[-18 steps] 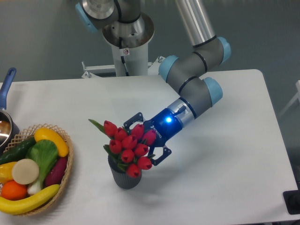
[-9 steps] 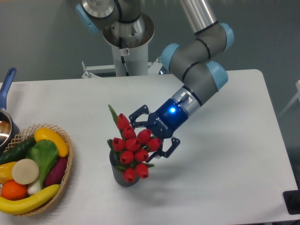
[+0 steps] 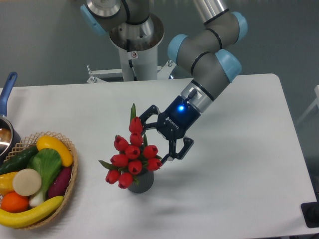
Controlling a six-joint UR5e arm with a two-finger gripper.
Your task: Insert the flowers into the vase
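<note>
The flowers (image 3: 130, 155), red tulip buds with green leaves, stand in the dark grey ribbed vase (image 3: 141, 183) near the table's middle front. The bunch leans left, its lowest buds hanging over the vase's left rim, and one leaf points straight up. My gripper (image 3: 154, 139) is at the bunch's upper right, tilted down-left, its blue light on. Its jaws stand wide apart, and the right-hand buds lie between the fingertips (image 3: 145, 116). I cannot see the stems or the vase mouth under the buds.
A wicker basket (image 3: 73, 158) of toy fruit and vegetables sits at the front left. A pot with a blue handle (image 3: 7, 87) is at the left edge. The arm's base (image 3: 135, 47) stands at the back.
The arm has swung upward and turned. The bunch has gone from leaning right to standing up and leaning left, and its buds have spread.
</note>
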